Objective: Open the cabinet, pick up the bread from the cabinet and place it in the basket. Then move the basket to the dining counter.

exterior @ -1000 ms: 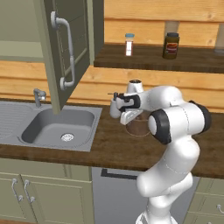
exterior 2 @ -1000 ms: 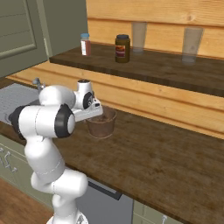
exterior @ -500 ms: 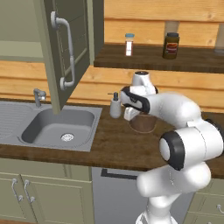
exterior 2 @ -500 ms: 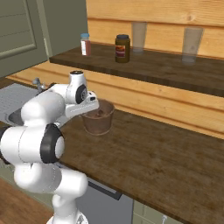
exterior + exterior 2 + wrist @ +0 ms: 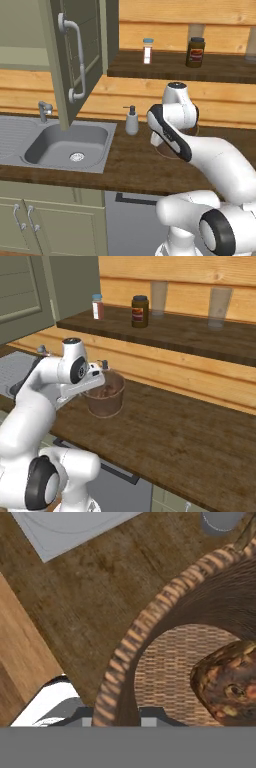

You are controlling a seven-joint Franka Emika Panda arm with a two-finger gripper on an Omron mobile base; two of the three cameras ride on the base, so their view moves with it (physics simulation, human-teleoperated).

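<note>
Pincer [image 5: 116,714] sits right at the basket [image 5: 104,398] rim. Hand view: the two dark tips straddle the woven wall, one outside, one inside, nearly together and clamped on the basket rim. In the right base view the hand comes in at the rim on the sink side.

Bread [image 5: 227,684] is inside the basket, dark crusty loaf lying on the woven bottom, against the wall away from the pincer. Right base view shows it as a brown lump below the rim.

Basket is held upright in the air above the dark wood desk [image 5: 165,431], near the front-to-middle of the top. In the left base view most of it is hidden behind the arm, only an edge shows.

Beside the basket, toward the sink: small grey soap dispenser [image 5: 132,121], upright, close by; whether it touches I can't tell. Further left, grey sink [image 5: 70,145] set in the same desk, tap [image 5: 45,109] at its back.

Above the sink, cabinet [image 5: 80,50] door stands open, swung out edge-on, curved bar handle facing us.

Farthest back, wooden shelf [image 5: 175,331]: white bottle with blue cap [image 5: 97,306], dark jar [image 5: 140,311], two clear glasses [image 5: 159,298], well apart from the basket.
</note>
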